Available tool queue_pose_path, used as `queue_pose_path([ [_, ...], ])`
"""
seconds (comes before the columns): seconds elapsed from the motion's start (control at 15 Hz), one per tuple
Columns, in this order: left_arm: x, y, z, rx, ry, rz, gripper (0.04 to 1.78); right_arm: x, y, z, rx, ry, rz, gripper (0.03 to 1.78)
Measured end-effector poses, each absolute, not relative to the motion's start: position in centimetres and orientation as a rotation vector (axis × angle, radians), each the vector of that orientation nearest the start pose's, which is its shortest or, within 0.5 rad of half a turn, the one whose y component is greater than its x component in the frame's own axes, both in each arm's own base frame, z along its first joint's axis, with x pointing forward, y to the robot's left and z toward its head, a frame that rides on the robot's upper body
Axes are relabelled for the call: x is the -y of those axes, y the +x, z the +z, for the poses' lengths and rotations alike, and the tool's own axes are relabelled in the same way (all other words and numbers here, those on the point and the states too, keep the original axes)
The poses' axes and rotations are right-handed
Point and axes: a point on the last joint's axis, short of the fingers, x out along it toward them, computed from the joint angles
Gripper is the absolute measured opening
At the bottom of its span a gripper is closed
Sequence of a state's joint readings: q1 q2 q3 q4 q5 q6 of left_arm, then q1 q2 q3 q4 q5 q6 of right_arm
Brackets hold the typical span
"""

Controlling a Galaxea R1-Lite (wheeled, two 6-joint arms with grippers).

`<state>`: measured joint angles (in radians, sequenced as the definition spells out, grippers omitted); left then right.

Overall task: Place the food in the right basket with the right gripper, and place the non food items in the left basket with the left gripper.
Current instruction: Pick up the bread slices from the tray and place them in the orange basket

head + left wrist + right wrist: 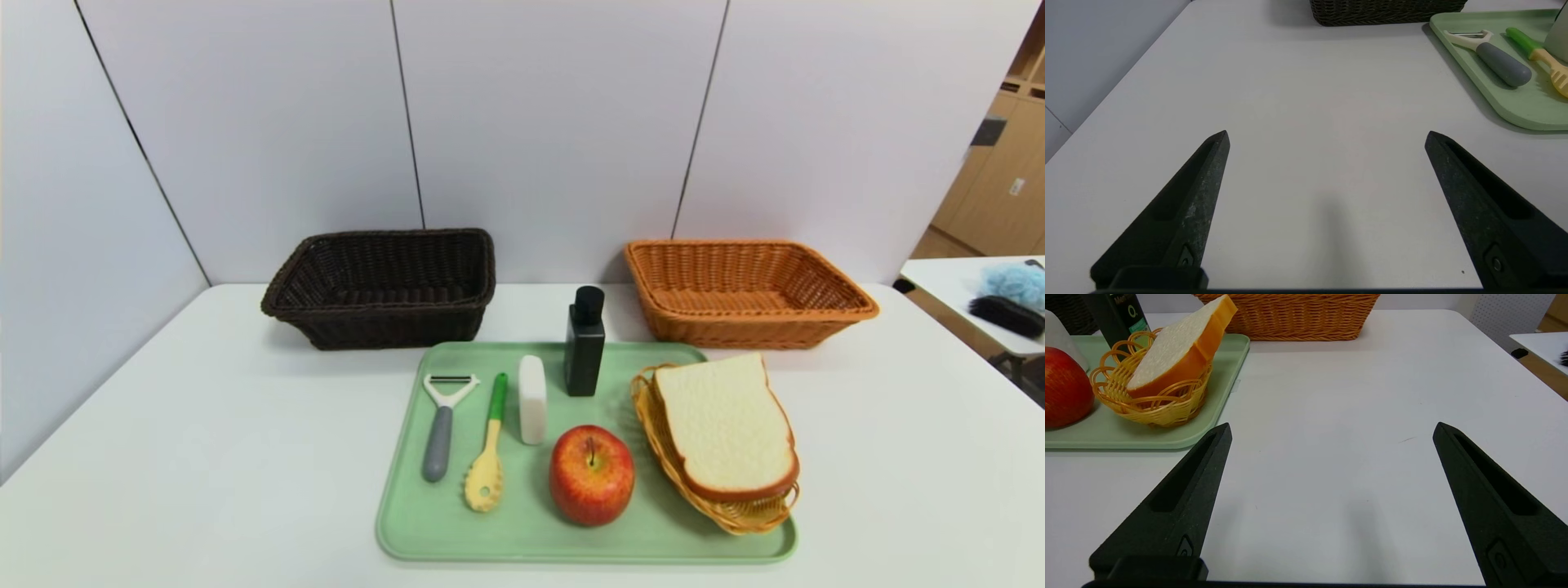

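A green tray [408, 523] holds a grey-handled peeler [441, 425], a green and yellow pasta spoon [488, 453], a white block [532, 398], a black bottle [584, 343], a red apple [592, 474] and a bread slice [722, 425] in a small yellow wicker dish [735, 514]. A dark brown basket [384, 286] stands at the back left, an orange basket [747, 290] at the back right. My left gripper [1327, 134] is open and empty over bare table left of the tray. My right gripper [1331, 428] is open and empty over bare table right of the tray. Neither gripper shows in the head view.
The white table [204, 457] ends at grey wall panels behind the baskets. A second table [955, 282] at the far right carries a blue fluffy thing and a black brush.
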<state>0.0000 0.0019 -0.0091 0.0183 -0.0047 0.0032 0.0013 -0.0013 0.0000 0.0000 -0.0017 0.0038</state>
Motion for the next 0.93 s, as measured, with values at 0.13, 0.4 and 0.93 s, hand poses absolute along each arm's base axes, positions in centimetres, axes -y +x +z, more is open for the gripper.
queue_pose_path([
  [0.13,0.01,-2.34,7.62,-0.011,0.003,-0.004,1.69,0.01,-2.29,7.55,0.001,0.0,0.0,1.7],
  [0.4,0.01,-2.27,7.52,-0.006,0.025,-0.002,1.69,0.0,-2.29,7.53,-0.001,-0.013,0.001,1.7],
  [0.93,0.09,-2.37,8.42,0.063,0.063,-0.036,1.69,-0.03,-2.47,8.38,0.046,-0.035,0.015,1.7],
])
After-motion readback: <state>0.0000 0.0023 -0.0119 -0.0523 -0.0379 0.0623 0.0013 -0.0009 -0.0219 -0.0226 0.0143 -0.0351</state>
